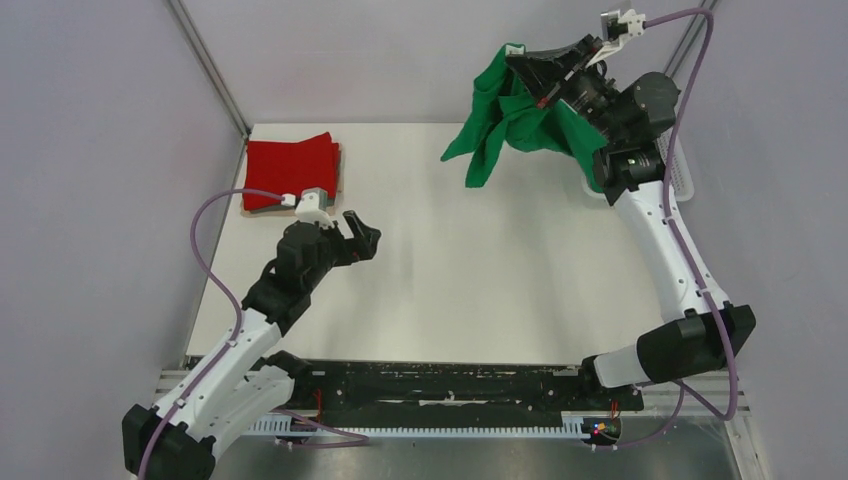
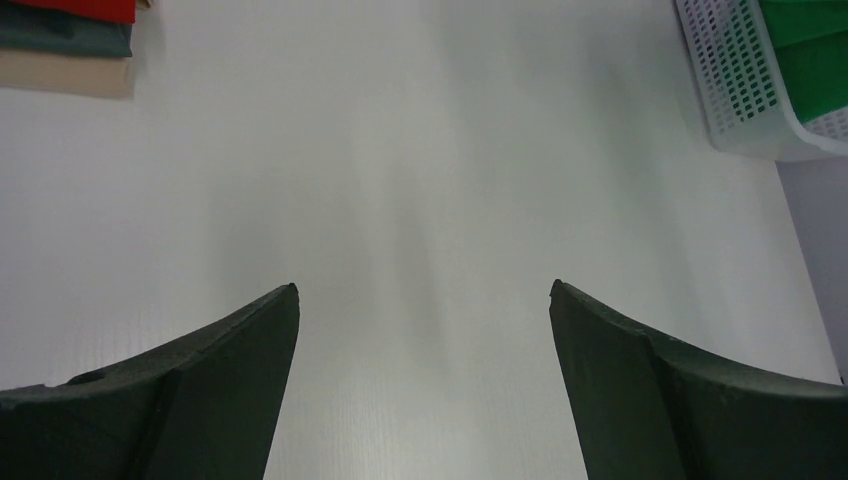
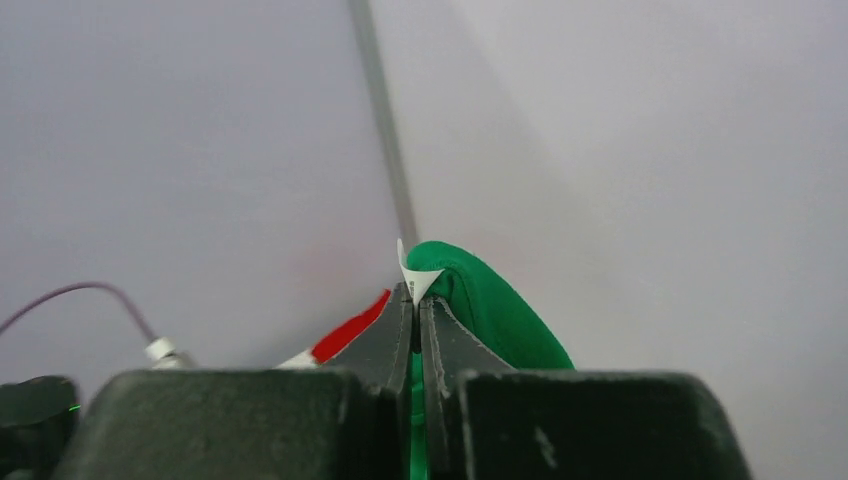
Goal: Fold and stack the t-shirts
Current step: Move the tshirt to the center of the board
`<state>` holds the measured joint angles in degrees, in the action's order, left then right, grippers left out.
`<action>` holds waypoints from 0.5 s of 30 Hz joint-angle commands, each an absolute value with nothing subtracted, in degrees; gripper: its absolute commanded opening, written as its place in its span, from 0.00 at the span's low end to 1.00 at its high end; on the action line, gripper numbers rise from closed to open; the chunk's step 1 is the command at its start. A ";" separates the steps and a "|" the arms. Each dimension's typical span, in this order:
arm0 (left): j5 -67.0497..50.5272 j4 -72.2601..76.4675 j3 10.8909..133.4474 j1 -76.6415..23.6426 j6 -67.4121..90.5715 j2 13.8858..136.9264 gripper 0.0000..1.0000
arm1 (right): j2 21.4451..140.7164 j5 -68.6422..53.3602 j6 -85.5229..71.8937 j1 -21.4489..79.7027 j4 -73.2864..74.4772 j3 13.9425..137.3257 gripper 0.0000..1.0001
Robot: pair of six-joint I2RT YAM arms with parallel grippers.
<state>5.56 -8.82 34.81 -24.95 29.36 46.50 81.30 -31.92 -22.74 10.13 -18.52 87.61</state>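
A bright green t-shirt [image 1: 505, 120] hangs bunched in the air at the far right, with my right gripper [image 1: 520, 58] shut on its top edge. In the right wrist view the green fabric [image 3: 490, 305] and a white label [image 3: 412, 272] stick out between the closed fingers. A folded red t-shirt [image 1: 290, 160] lies on a stack at the table's far left; its corner [image 2: 90, 8] shows in the left wrist view above grey and beige folded layers. My left gripper [image 1: 362, 237] hovers open over bare table just right of that stack, holding nothing.
A white lattice basket [image 2: 735, 85] with green fabric inside stands at the table's far right edge, mostly behind my right arm [image 1: 670, 250] in the top view. A metal frame post [image 1: 210, 65] rises at the back left corner.
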 commanded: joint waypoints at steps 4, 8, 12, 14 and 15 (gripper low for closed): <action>8.71 -9.76 34.22 -24.96 31.86 44.77 1.00 | 86.78 -48.43 -36.38 12.74 -27.00 91.20 0.00; 9.01 -10.41 34.57 -24.99 33.12 45.37 1.00 | 89.10 -47.83 -31.98 12.07 -17.23 80.24 0.02; 8.95 -12.44 35.76 -24.96 34.09 46.50 1.00 | 90.75 -30.36 -19.04 12.06 -4.61 67.85 0.25; 9.41 -13.71 36.52 -25.00 34.44 47.39 1.00 | 90.90 -21.30 -14.14 12.04 1.66 65.10 0.44; 9.31 -14.04 36.90 -24.96 34.47 48.05 1.00 | 90.37 -18.43 -12.50 12.04 3.69 64.39 0.58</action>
